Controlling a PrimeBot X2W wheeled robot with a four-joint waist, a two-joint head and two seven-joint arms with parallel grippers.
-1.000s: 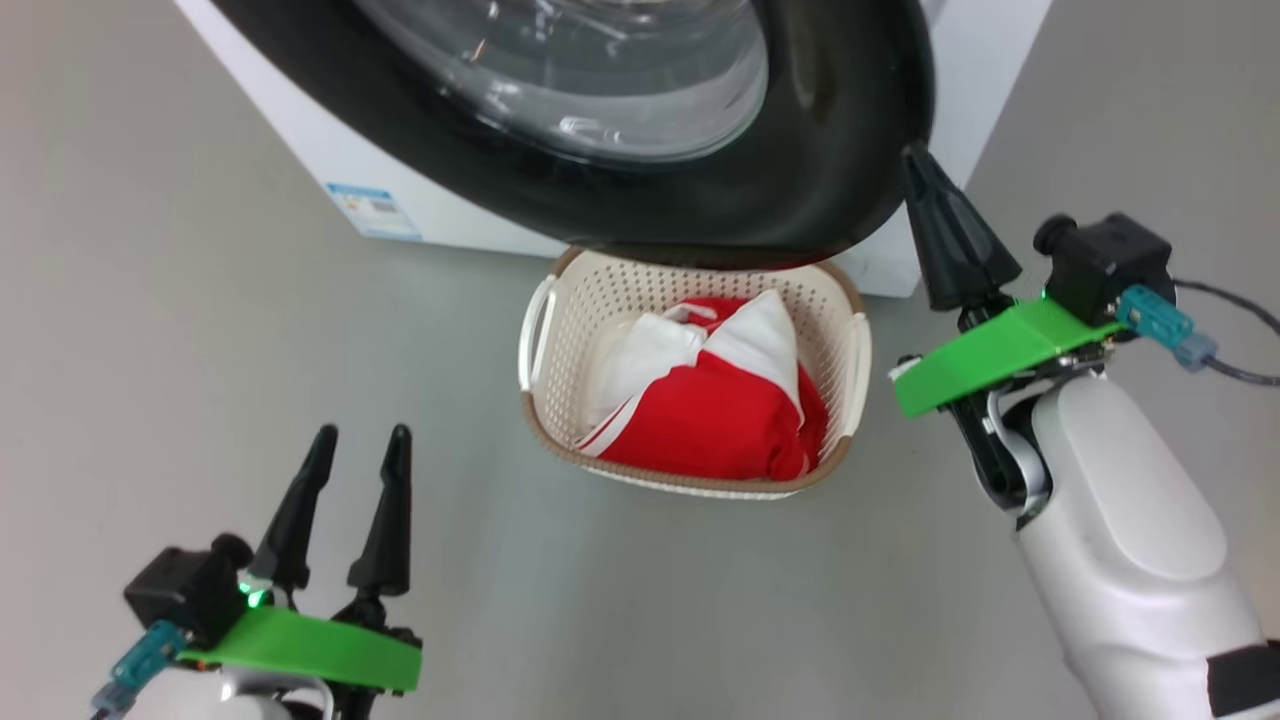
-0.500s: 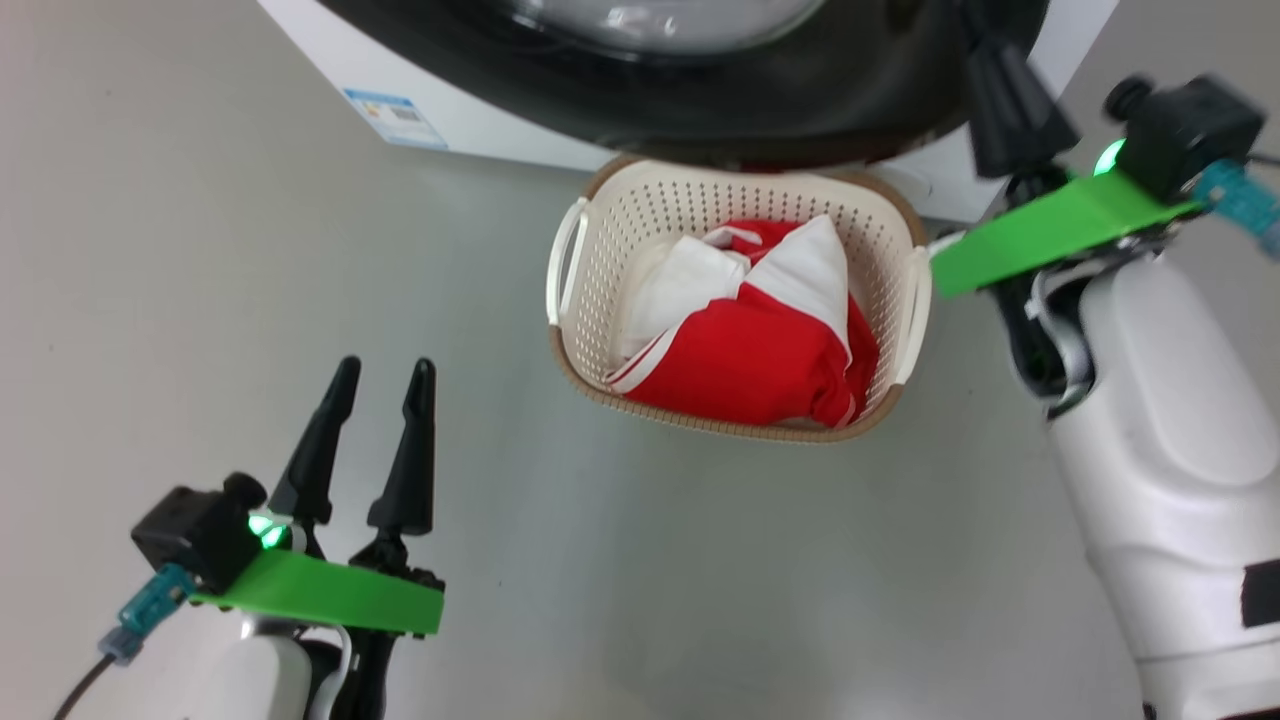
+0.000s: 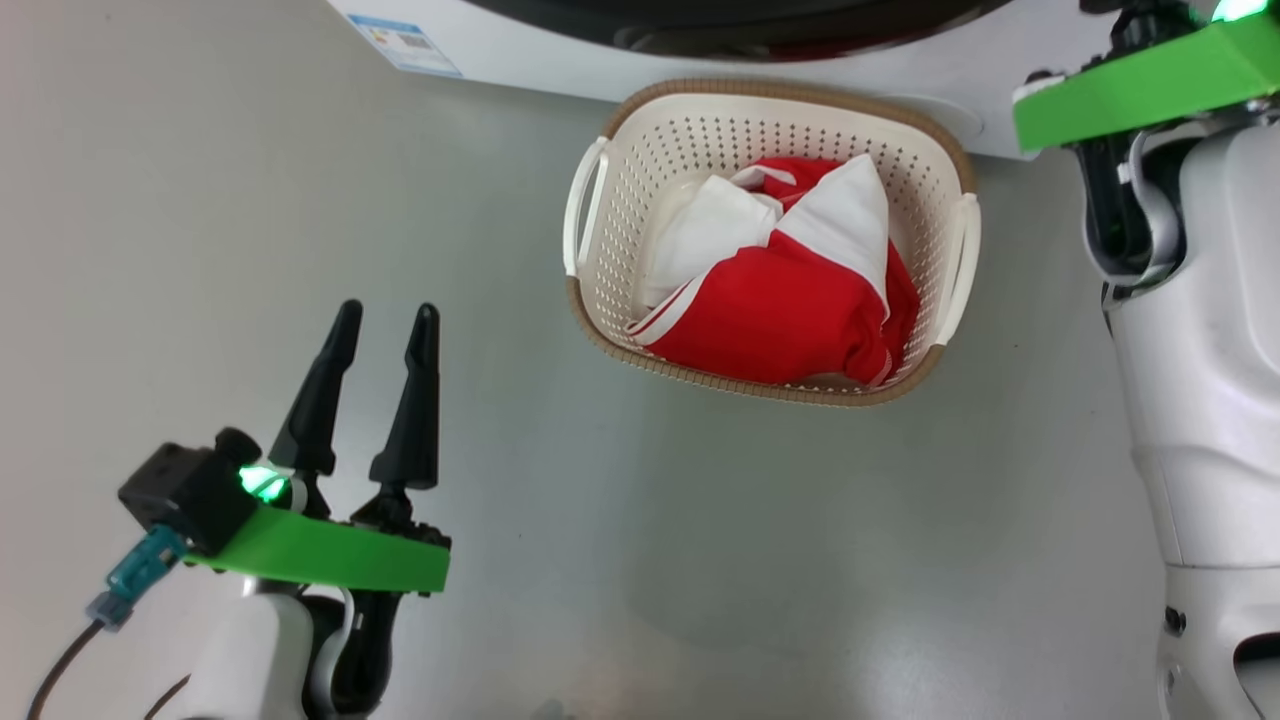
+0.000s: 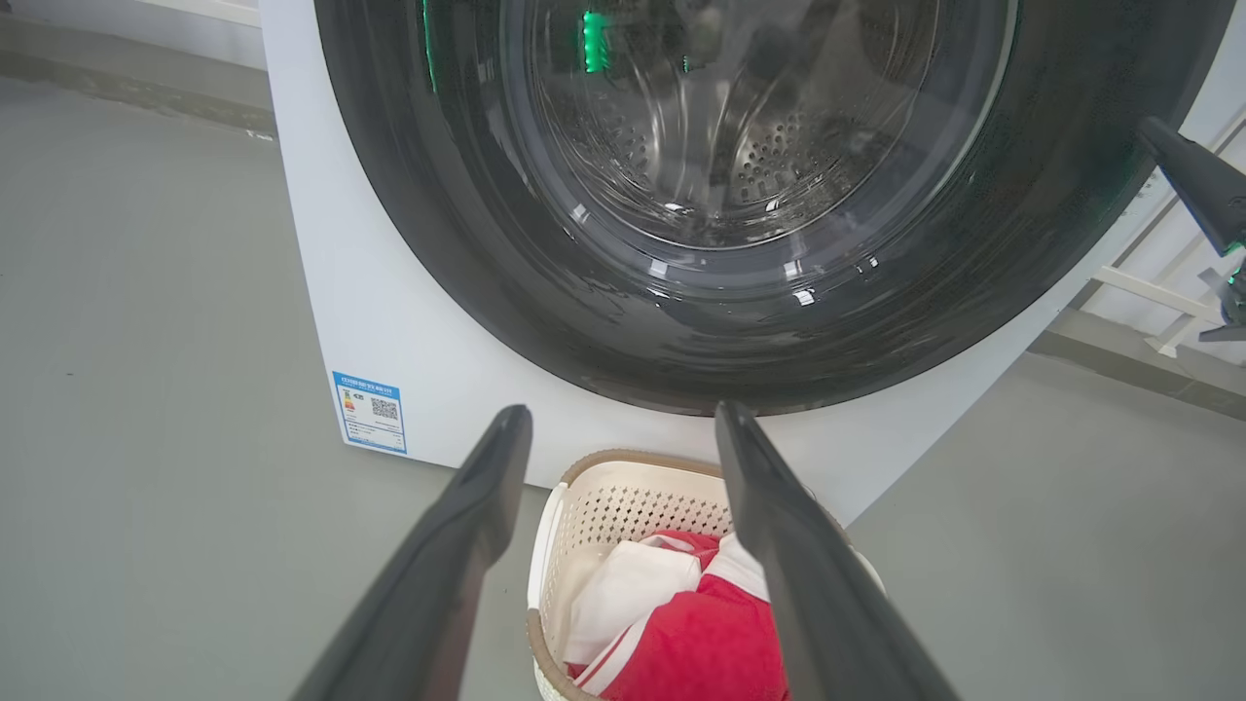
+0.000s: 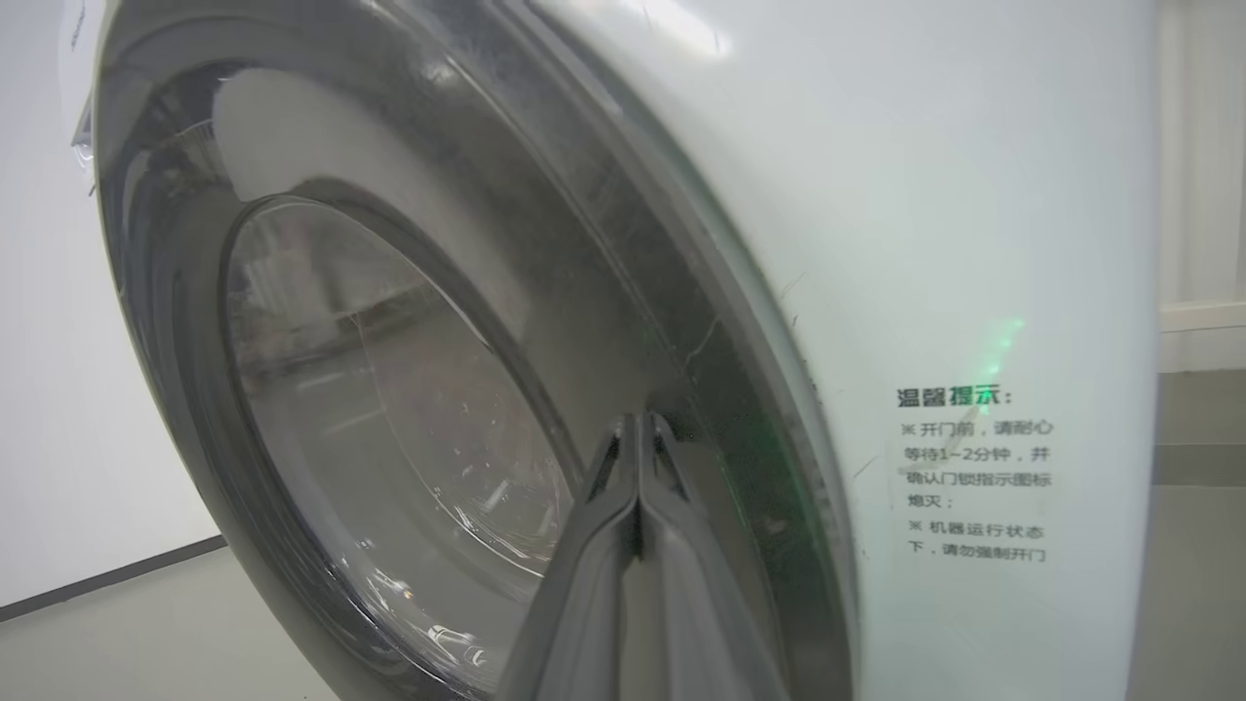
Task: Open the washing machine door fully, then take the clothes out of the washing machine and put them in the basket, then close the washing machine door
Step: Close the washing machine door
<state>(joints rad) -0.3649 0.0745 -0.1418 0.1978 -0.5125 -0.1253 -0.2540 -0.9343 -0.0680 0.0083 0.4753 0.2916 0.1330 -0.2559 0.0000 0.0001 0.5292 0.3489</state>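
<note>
The washing machine door [image 4: 681, 341], black-rimmed with a glass bowl, lies against the front of the white washing machine [image 4: 321, 292], or very close to it. My right gripper [image 5: 638, 421] is shut with nothing in it, its tips on the door's black rim [image 5: 623, 321]; it also shows at the door's right edge [image 4: 1154, 131]. The basket [image 3: 775, 92] stands on the floor in front of the machine, with the red and white clothes [image 3: 780, 320] inside. My left gripper [image 3: 389, 308] hangs open and empty, well left of the basket.
Grey floor [image 3: 600, 560] surrounds the basket. My pale right forearm [image 3: 1200, 350] stands close to the basket's right handle. A blue label [image 3: 405, 40] marks the machine's lower front corner. Printed text [image 5: 973, 477] is beside the door. A white rail [image 4: 1158, 292] runs behind the machine.
The head camera has shifted, sliding the machine toward the picture's top. The door, which overhung the basket, has swung in toward the machine with my right gripper on its rim. Left gripper stays open.
</note>
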